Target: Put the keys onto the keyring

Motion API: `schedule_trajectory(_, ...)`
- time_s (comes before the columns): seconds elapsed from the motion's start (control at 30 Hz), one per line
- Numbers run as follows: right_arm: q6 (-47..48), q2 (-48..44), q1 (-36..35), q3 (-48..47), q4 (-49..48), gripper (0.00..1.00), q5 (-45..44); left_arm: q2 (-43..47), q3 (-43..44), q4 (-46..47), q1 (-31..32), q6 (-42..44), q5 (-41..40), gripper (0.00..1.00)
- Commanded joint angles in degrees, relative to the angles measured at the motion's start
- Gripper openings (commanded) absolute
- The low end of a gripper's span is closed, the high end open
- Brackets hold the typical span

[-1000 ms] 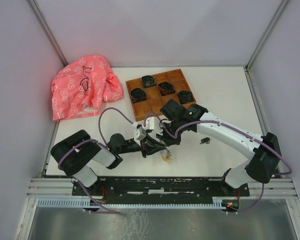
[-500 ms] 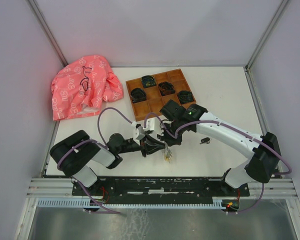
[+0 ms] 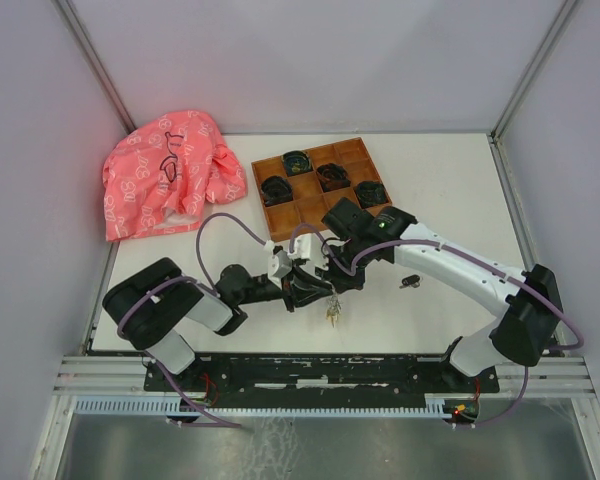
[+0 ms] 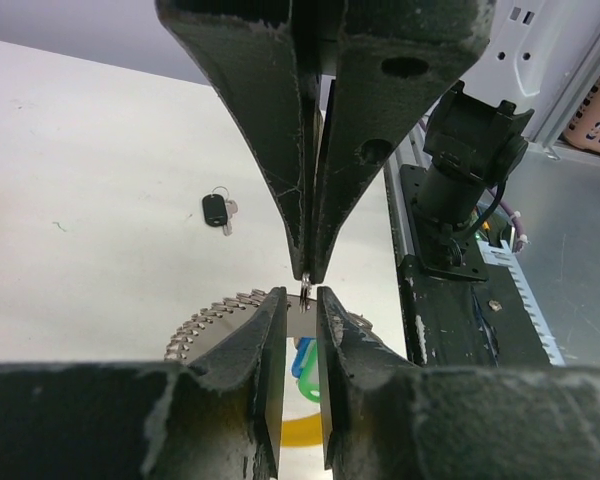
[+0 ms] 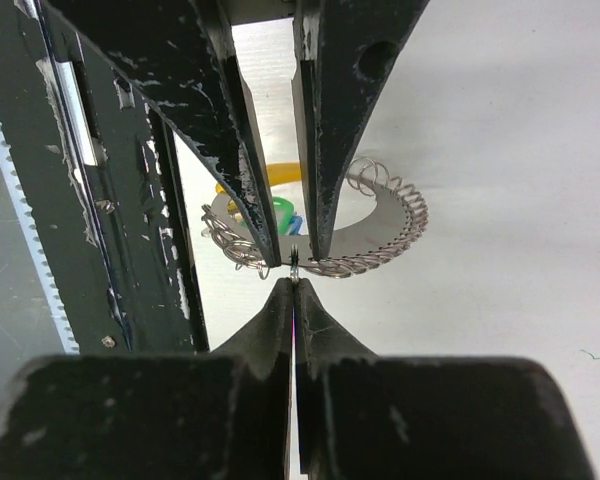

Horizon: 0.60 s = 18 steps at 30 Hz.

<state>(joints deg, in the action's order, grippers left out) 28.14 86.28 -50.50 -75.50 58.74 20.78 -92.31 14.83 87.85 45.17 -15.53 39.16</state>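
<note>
- Your right gripper (image 5: 294, 283) was clamped on the keyring (image 3: 332, 310), tip to tip with your left gripper (image 4: 301, 298), whose fingers stood narrowly apart
- The black-headed key (image 4: 216, 209) lay on the table to the right, nearer your right arm

pink patterned cloth (image 3: 160, 185), brown tray (image 3: 305, 213), black key (image 3: 411, 281)

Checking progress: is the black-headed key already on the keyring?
No, the black-headed key lies by itself on the bare table.
</note>
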Motion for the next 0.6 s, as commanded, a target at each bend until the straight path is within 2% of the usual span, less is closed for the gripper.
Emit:
schedule_trajectory(0.0,0.80,-0.51,-1.68,0.03,-3.99,0.01,3.49,-1.06,3.80,11.21,0.63,-1.60,1.09,0.23)
schedule_trajectory(0.17,0.81,-1.19,-1.62,0.25,-5.04,0.01,4.01,-1.42,3.95,11.27,0.65,-1.91,1.38,0.16)
schedule_trajectory(0.27,0.82,-1.27,-1.62,0.24,-5.35,0.01,3.84,-1.47,4.04,11.25,0.69,-2.09,1.89,0.16)
schedule_trajectory(0.4,0.78,-1.65,-1.62,0.48,-6.39,0.01,3.22,-1.95,4.45,11.28,0.64,-2.82,3.16,0.22)
schedule_trajectory(0.57,0.48,-2.81,-1.62,1.86,-9.72,0.01,2.67,-2.53,4.85,11.28,0.64,-3.88,3.47,0.19)
